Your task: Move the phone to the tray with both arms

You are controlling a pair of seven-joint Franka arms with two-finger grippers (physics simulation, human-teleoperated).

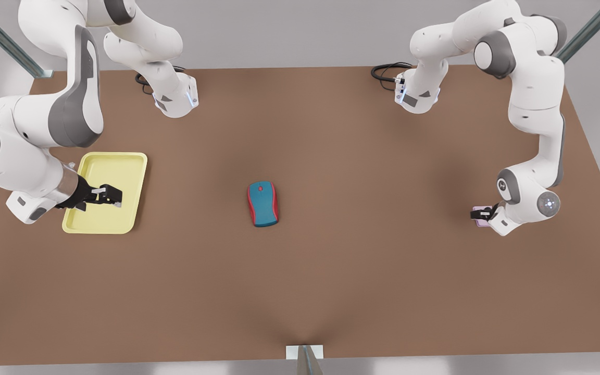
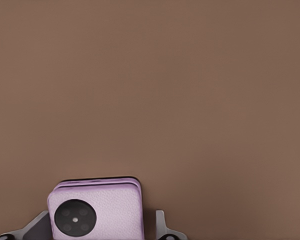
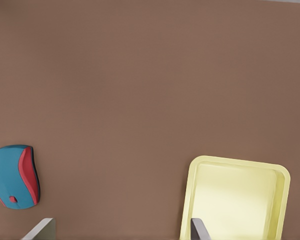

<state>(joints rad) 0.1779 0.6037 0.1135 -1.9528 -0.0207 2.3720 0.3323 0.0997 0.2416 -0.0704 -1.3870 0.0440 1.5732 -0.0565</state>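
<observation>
**Phone between open fingers at the table's edge, tray waiting across the table**

The left gripper's fingers (image 2: 161, 222) are open around the pale lilac phone (image 2: 97, 210), one on each side of it, its round black camera circle facing the wrist camera. In the front view this left gripper (image 1: 487, 212) sits at about 3 o'clock from the table's centre, with the phone (image 1: 480, 215) sticking out of it toward the middle of the table.

The right gripper (image 1: 110, 196) hangs over the pale yellow tray (image 1: 123, 161), its fingers (image 3: 197, 229) spread apart and holding nothing. The tray lies at about 9 o'clock from the table's centre, well apart from the phone.

Between the two, near the middle of the brown table (image 1: 362, 260), rests the teal-and-red computer mouse (image 1: 262, 203), apart from both grippers. From the right wrist it shows off to one side of the tray.
</observation>
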